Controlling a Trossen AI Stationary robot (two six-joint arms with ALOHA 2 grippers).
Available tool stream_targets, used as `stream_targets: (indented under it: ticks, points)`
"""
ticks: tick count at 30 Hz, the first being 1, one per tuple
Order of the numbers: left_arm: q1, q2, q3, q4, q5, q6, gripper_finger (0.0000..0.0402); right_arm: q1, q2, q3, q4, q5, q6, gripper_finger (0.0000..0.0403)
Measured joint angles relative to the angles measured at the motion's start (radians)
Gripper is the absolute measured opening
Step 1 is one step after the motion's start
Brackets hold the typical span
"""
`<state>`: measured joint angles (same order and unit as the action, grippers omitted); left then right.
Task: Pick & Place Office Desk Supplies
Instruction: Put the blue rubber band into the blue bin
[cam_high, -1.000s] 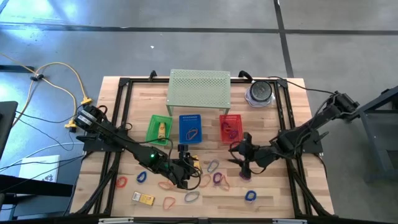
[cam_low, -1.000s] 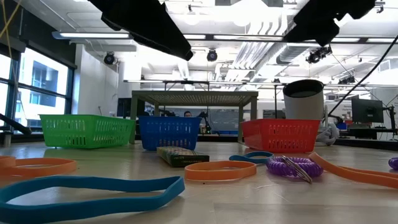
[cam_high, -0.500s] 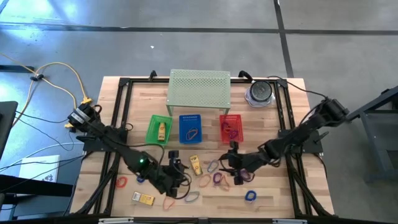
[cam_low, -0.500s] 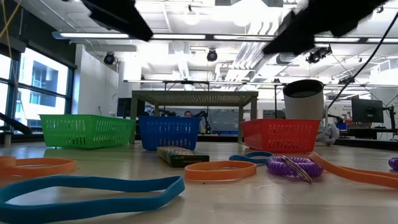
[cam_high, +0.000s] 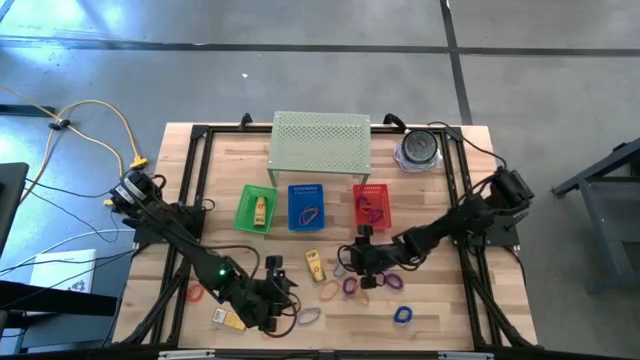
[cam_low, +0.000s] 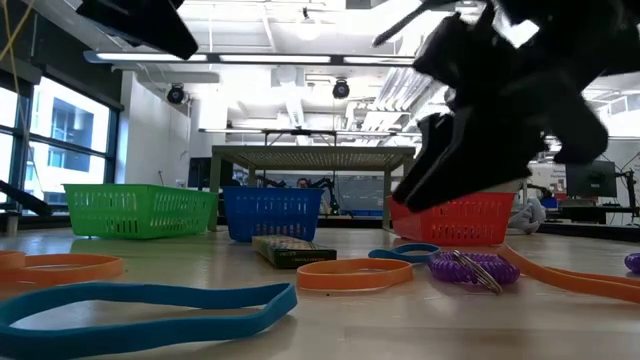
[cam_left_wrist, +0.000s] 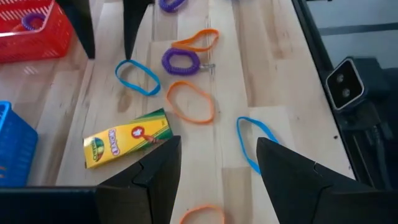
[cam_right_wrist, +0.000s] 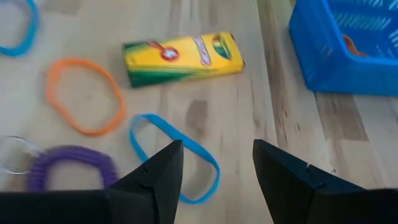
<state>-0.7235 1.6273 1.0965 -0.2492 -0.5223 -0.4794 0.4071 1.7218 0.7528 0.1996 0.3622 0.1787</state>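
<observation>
- From above, you have the left gripper (cam_high: 268, 305) well above the near edge of the table (cam_high: 440, 310), over scattered rubber bands, with a yellow packet (cam_high: 231, 319) just beside it. The right gripper (cam_high: 362, 268) hangs near the middle of the table, in front of the red basket (cam_high: 371, 205), with a second yellow packet (cam_high: 315, 265) and several loose bands close by. A blue band (cam_high: 402, 315) lies apart toward the near right. The green basket (cam_high: 256, 209) holds another yellow packet, and the blue basket (cam_high: 307, 206) holds a band.
- At table height, you see one dark gripper (cam_low: 470, 150) hanging in front of the red basket (cam_low: 455, 217), above a purple coiled band (cam_low: 468, 267). An orange band (cam_low: 353, 273) and a long blue band (cam_low: 140, 310) lie nearer the camera.
- Through the left wrist, your left fingers (cam_left_wrist: 158, 174) stand apart with nothing between them; beyond them lie a yellow crayon-style packet (cam_left_wrist: 127, 138), an orange band (cam_left_wrist: 190, 102) and a purple coil (cam_left_wrist: 180, 60).
- Through the right wrist, your right fingers (cam_right_wrist: 158, 171) are also spread and hold nothing; a blue band (cam_right_wrist: 174, 155) lies on the wood between them, with the yellow packet (cam_right_wrist: 183, 57) farther off, beside the blue basket (cam_right_wrist: 348, 43).
</observation>
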Motion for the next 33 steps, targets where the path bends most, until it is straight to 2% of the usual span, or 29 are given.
stream_targets:
  ticks: [23,27,33]
  points:
    - [0.031,0.001,0.000,0.019,-0.002,0.000,0.0201,-0.044,0.093,0.002,0.019,-0.115,0.008,0.0178]
    - [0.030,0.001,0.000,0.019,0.011,0.000,0.0201,-0.051,0.094,0.002,0.017,-0.153,0.012,0.0145]
    - [0.030,0.001,0.000,0.018,0.015,0.000,0.0201,-0.054,0.095,0.002,0.006,-0.163,0.008,0.0065]
